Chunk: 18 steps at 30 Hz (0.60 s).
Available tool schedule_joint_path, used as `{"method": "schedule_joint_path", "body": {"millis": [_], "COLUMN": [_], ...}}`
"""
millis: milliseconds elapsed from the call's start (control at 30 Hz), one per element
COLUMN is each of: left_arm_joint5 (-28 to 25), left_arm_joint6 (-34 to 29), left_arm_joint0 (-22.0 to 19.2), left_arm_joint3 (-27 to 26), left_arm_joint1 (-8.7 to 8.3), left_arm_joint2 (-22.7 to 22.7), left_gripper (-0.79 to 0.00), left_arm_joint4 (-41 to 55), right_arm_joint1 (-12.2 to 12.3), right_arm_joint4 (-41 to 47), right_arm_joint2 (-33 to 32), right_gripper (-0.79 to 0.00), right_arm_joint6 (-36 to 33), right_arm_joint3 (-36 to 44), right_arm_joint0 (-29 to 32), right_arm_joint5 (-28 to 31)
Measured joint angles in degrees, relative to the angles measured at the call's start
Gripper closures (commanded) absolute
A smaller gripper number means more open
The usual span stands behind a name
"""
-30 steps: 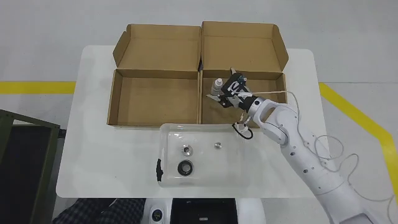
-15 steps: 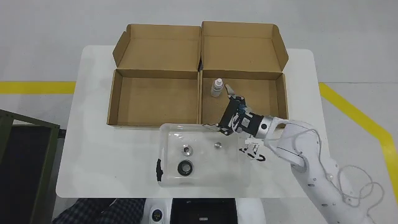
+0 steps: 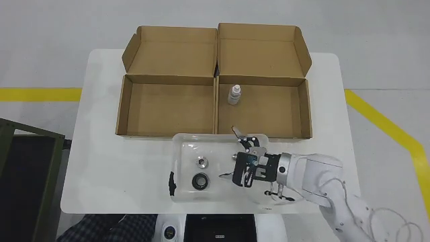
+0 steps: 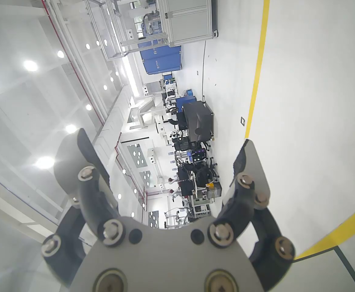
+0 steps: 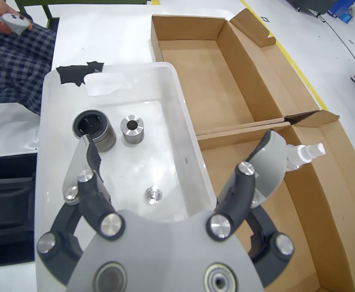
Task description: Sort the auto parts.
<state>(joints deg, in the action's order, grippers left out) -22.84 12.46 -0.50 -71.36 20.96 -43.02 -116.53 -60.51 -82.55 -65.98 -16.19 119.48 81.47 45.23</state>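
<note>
While the right hand (image 5: 178,139) gapes empty over the bin (image 5: 45,113), a bottle (image 5: 302,153) sits beyond; possibly upright.

My white table (image 3: 101,141) carries the left cardboard box (image 3: 168,111) and the right cardboard box (image 3: 275,111), touching side by side at the far side; a clear bin (image 3: 185,138) sits nearer me.
</note>
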Motion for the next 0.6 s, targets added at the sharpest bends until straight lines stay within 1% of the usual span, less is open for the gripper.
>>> {"method": "schedule_joint_path", "body": {"millis": [133, 333, 600], "left_arm_joint5": [0.0, 0.0, 0.0], "left_arm_joint6": [0.0, 0.0, 0.0], "left_arm_joint0": [0.0, 0.0, 0.0], "left_arm_joint3": [0.0, 0.0, 0.0], "left_arm_joint1": [0.00, 0.00, 0.00], "left_arm_joint2": [0.0, 0.0, 0.0], "left_gripper": [-0.785, -0.785, -0.785], "left_arm_joint4": [0.0, 0.0, 0.0], "right_arm_joint1": [0.3, 0.5, 0.6], "right_arm_joint4": [-1.3, -2.7, -4.7], "right_arm_joint2": [0.1, 0.8, 0.8], "right_gripper": [-0.785, -0.785, -0.785], "right_arm_joint6": [0.2, -0.4, -3.1], "right_arm_joint3": [-0.4, -3.1, -4.6], "right_arm_joint0": [1.1, 1.2, 1.2], "right_arm_joint5": [1.3, 2.7, -0.4]}}
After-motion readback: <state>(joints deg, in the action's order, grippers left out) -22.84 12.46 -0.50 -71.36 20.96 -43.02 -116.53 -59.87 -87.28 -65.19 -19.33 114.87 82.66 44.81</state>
